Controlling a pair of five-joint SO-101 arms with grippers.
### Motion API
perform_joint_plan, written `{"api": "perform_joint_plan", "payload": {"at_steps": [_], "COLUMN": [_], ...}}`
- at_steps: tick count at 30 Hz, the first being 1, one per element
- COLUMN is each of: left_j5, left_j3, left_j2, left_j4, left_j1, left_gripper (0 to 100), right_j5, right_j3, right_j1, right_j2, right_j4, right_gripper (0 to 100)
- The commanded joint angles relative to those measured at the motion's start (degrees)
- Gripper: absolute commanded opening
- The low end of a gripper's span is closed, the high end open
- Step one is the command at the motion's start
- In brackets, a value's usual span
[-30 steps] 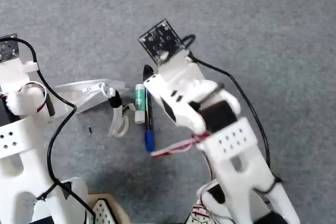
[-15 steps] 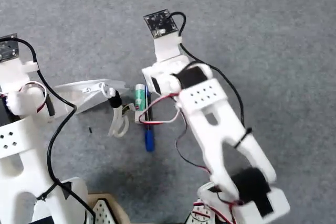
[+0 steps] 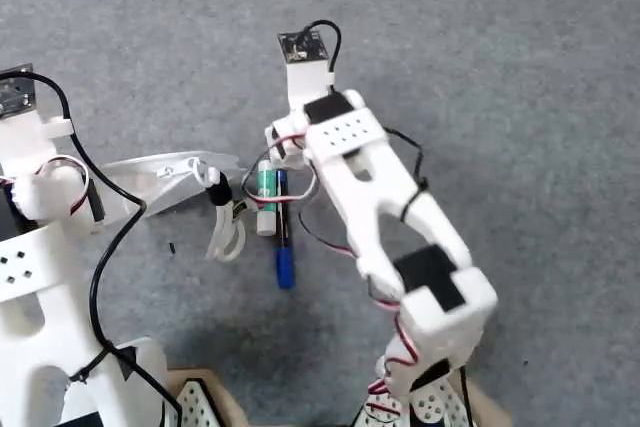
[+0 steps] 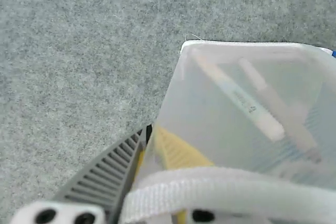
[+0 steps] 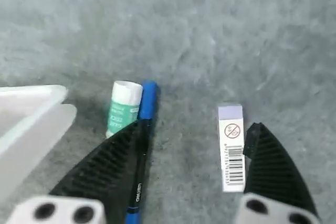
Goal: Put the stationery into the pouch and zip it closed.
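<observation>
My left gripper point(image 3: 214, 190) is shut on the edge of a translucent white pouch point(image 3: 160, 179), held just above the table. In the left wrist view the pouch point(image 4: 247, 114) shows pens inside, with a grey ribbed finger point(image 4: 105, 179) beside it. A green-and-white glue stick point(image 3: 265, 195) and a blue pen point(image 3: 284, 237) lie side by side just right of the pouch. My right gripper point(image 5: 198, 129) hangs open above the table. The glue stick point(image 5: 123, 107) and pen point(image 5: 142, 140) lie by one finger, and a small white labelled eraser point(image 5: 231, 145) lies near the other.
The grey felt table point(image 3: 520, 97) is bare to the right and at the back. The right arm point(image 3: 380, 197) stretches over the pen and glue stick and hides the eraser from above. A white strap loop point(image 3: 226, 237) hangs from the pouch.
The right arm has stretched forward and its wrist has swung round and down over the pen and glue stick. The left arm and pouch have stayed still.
</observation>
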Motion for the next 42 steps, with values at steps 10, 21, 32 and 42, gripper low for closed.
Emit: {"api": "perform_joint_plan", "payload": {"at_steps": [10,21,32,42], "left_j5": [0.00,0.00,0.00,0.00], "left_j3": [-0.04,0.04,0.04,0.04], "left_j2": [0.35,0.35,0.35,0.35], "left_j4": [-0.44,-0.53,-0.53,-0.62], "left_j1": [-1.19,-1.19,-1.19,-1.19], "left_gripper": [3,3,3,3], "right_j5": [-3.08,-2.90,-2.55,-1.23], "right_j3": [-25.63,-41.10,-53.85,-61.76], "right_j1": [-3.08,-3.78,-3.78,-3.69], "right_j2": [19.91,33.01,41.98,47.87], "right_j4": [12.75,17.41,24.18,27.69], "right_gripper": [29.9,29.9,7.7,1.4]}}
